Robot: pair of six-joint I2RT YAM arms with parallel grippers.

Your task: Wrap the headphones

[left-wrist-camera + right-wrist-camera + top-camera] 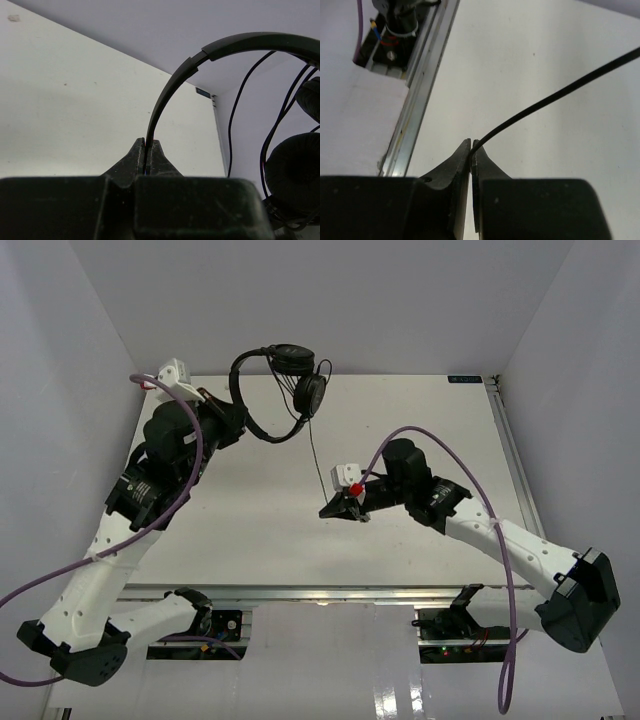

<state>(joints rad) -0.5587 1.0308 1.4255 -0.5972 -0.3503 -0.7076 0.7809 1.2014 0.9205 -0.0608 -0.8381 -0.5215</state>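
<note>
You have the left gripper [148, 143] pressed together on the thin headband [170, 95], holding the headphones [290, 358] in the air over the far left part of the table [420, 410]. Your right gripper [471, 144] pinches the cord [560, 92] near the table's middle, and the cord runs up from there to an earcup [310, 393].

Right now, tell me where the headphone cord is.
In the top view the cord runs from the headphones, held far-centre by the left gripper, down to the right gripper, which pinches it centre-frame.
</note>
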